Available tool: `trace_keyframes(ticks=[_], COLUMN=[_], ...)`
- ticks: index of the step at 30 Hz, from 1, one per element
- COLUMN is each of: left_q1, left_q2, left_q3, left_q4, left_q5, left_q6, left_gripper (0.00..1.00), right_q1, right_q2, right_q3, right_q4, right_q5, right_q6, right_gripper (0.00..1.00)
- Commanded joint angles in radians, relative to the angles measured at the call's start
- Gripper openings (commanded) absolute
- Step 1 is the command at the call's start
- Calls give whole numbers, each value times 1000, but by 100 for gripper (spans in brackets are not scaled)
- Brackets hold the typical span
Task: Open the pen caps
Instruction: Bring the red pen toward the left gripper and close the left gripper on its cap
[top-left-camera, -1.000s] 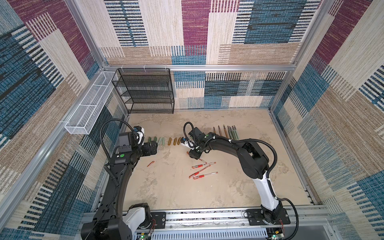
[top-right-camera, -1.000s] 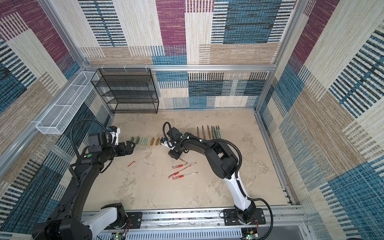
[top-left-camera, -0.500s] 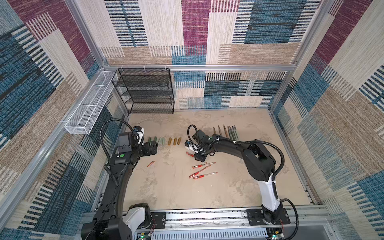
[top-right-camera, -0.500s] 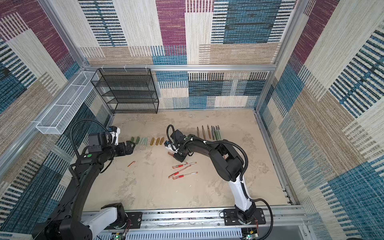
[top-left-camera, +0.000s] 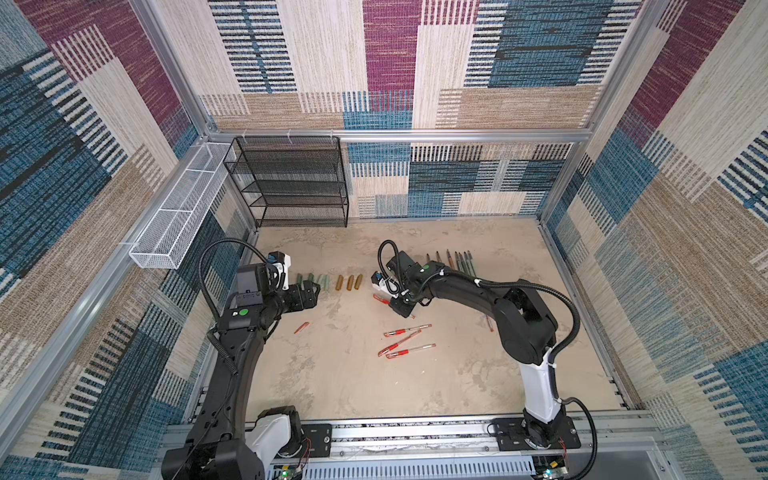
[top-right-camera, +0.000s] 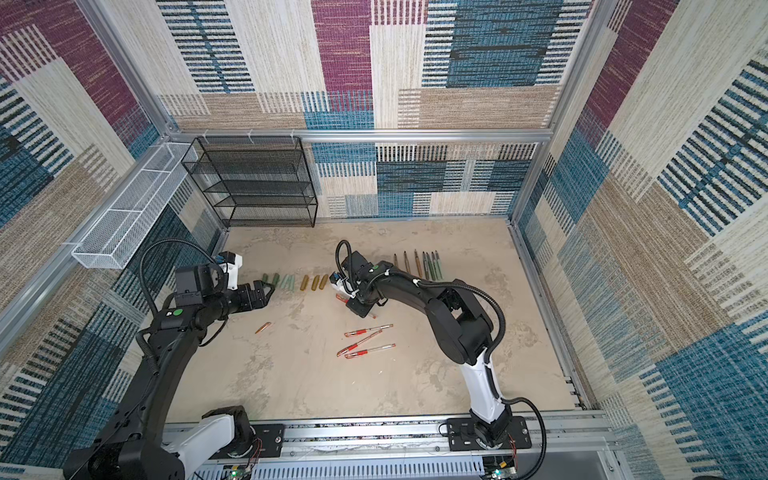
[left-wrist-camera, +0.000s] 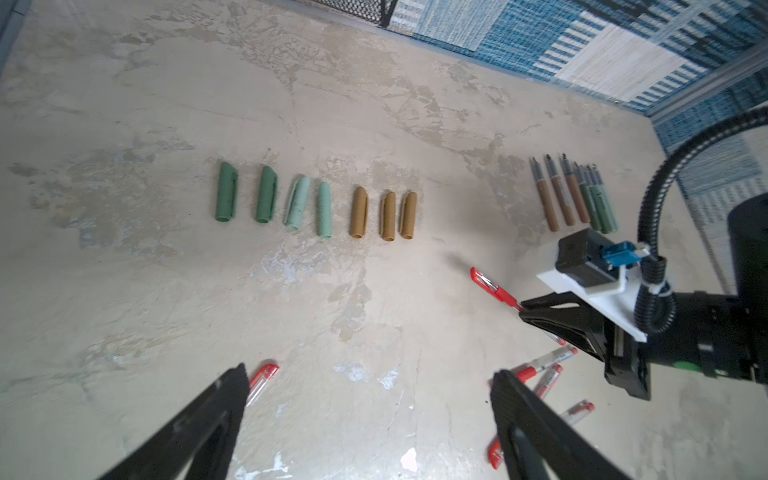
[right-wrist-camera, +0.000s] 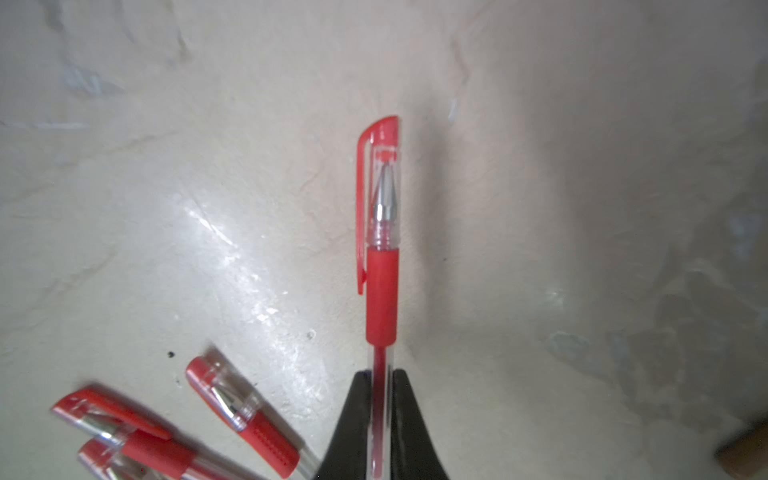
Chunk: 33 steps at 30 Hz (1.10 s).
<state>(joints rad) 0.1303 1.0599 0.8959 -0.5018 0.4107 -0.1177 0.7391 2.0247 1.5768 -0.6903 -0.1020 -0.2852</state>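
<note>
Jaws of right gripper are clenched on the clear barrel of red pen. Its fitted cap sits out ahead of the fingertips, beyond the red grip sleeve, not touching them. In a top view the same gripper sits mid-table, pen pointing toward the left arm's side. The pen's shadow falls apart from it, so the cap end is off the table.

Left gripper is spread wide, gripping nothing, hovering near the end of the cap row. Loose red cap lies on the table just beside one finger in the left wrist view. In a top view this cap lies nearer the front rail than the gripper.

Fitted cap: clear tube, red dome end, red clip along one side, silver pen tip visible through it. Four green caps and three gold caps lie side by side in one row: stubby, clipped, open ends alike. Two of the green ones are paler.

Uncapped pen bodies lie in a tight row farther along, behind the right gripper. Three more red pens, caps on, lie loosely crossed toward the front.

Print on the barrels is too small to read.
</note>
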Motion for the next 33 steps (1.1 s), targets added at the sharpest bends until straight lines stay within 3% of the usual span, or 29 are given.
trace_keyframes(ticks=[1, 7, 16, 21, 33], left_q1=[-1, -2, -28, -45, -76], left_q2=[-2, 2, 45, 99, 142], left_q3=[8, -15, -23, 1, -12], left_q4=[53, 123, 235, 240, 269], left_q5=[176, 382, 511, 487, 459], left_q6=[-69, -159, -231, -255, -310], left_gripper=[93, 90, 88, 84, 41], right_q1=[0, 32, 129, 154, 191], right_q2=[-75, -206, -245, -250, -202], right_q3=[7, -114, -205, -233, -195], right_q4=[109, 352, 547, 588, 607], right_q5=[-56, -166, -195, -194, -197], right_q6=[88, 258, 435, 465, 483], right_gripper=[8, 8, 7, 7, 7])
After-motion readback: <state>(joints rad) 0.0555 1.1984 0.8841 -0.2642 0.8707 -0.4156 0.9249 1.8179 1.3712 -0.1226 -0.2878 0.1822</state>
